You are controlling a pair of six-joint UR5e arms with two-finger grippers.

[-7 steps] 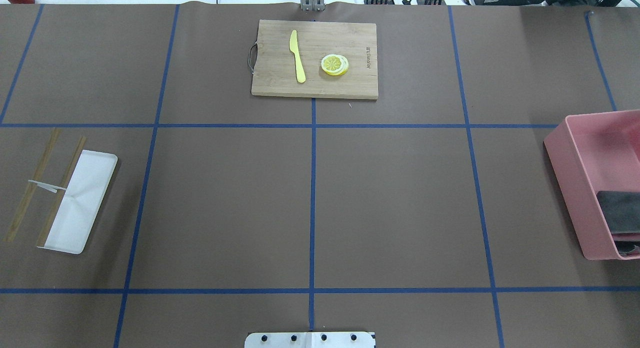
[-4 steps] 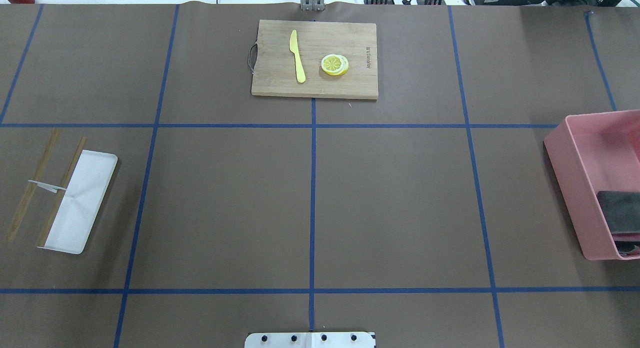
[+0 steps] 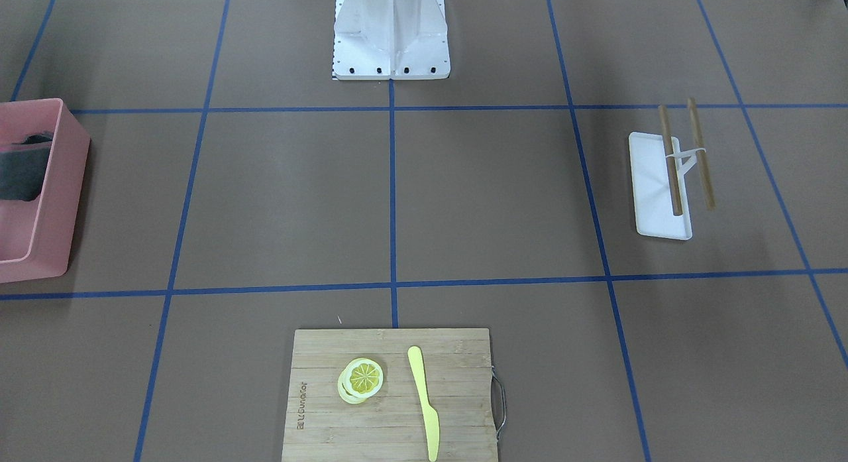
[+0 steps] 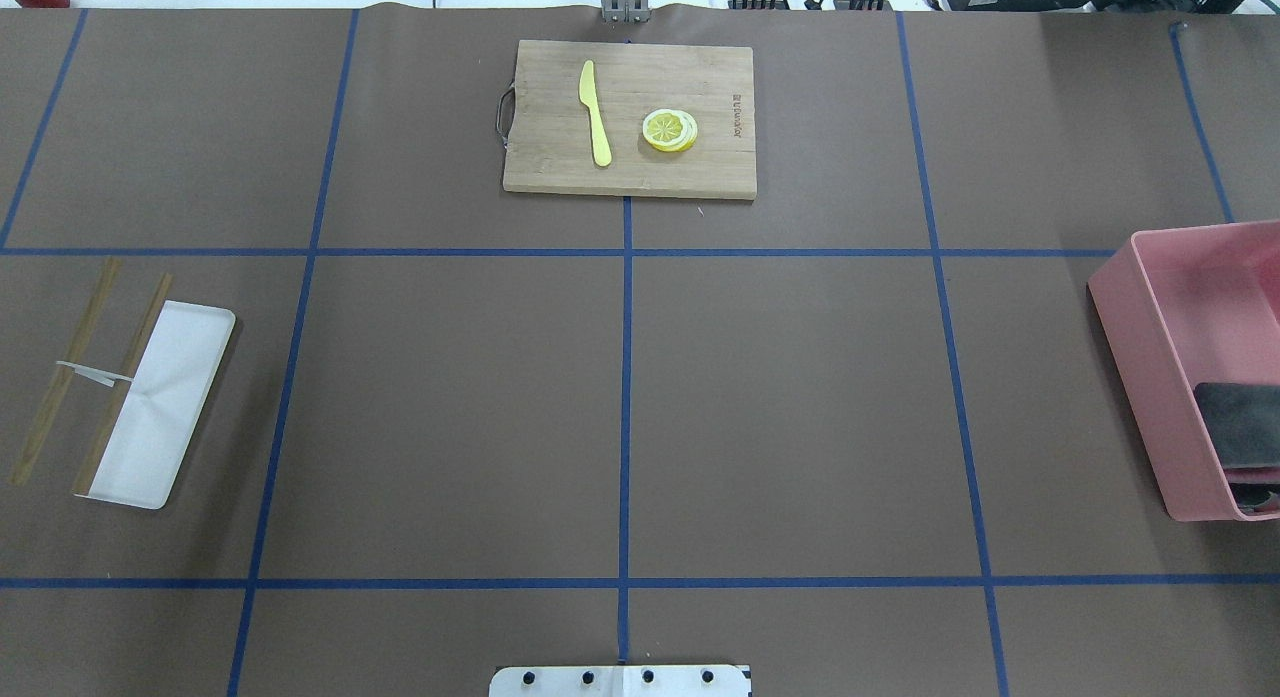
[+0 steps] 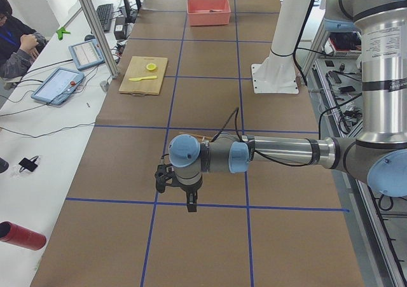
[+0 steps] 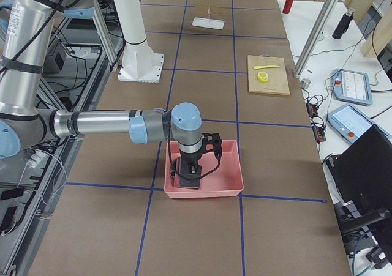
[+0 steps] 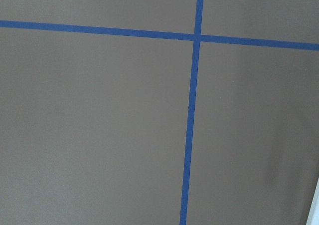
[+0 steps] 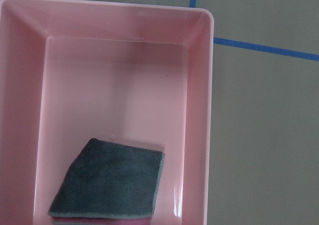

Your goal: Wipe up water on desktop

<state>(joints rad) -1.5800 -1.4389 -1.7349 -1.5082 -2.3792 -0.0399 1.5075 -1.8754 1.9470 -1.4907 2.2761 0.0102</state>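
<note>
Overhead exterior view: large flat matte brown desktop [image 4: 800, 397], even in tone, cut into big rectangles by thin blue tape lines. It lies directly beneath the left gripper [image 5: 190, 202], which points down near a tape line. The left wrist view shows only brown surface and a tape crossing. Jaw state: cannot tell. Under the right gripper [image 6: 188, 169] sits a pink rectangular plastic tub [image 6: 236, 187] holding a folded dark grey cloth [image 8: 109, 185]. Open or closed there: cannot tell either.

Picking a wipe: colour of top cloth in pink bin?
Dark grey cloth, best in right wrist view.
</note>
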